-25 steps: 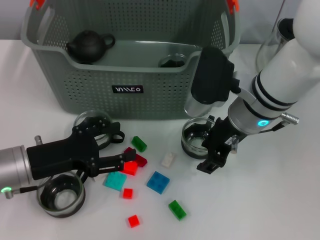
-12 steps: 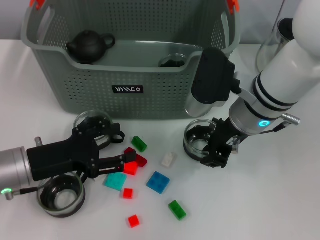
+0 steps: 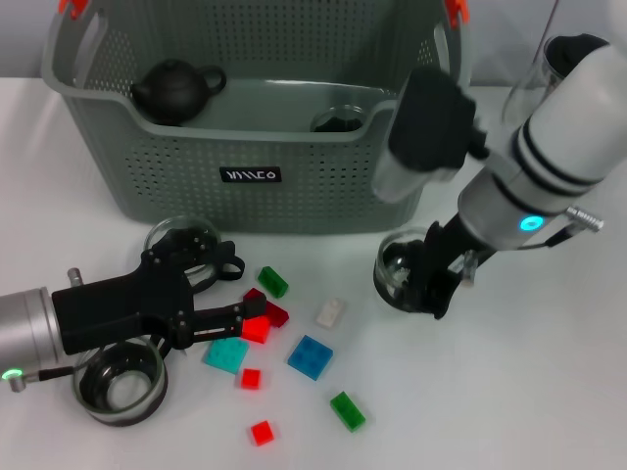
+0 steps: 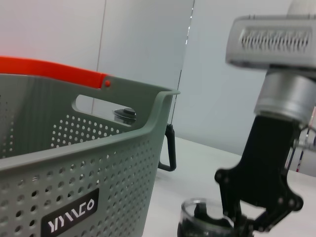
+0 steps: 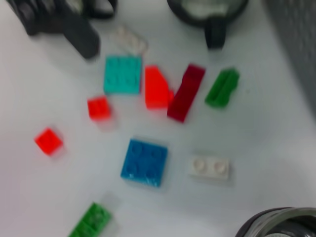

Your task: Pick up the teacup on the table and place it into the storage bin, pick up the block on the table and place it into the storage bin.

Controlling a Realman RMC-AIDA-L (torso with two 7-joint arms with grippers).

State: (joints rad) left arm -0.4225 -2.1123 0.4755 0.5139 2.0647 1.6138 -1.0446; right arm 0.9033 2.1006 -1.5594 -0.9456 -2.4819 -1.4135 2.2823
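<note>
Two items in storage bin, teapot, cup

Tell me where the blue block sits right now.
In the head view the blue block lies flat on the table, near the middle of the scattered blocks, between the teal block and a green block, just below the white block.
</note>
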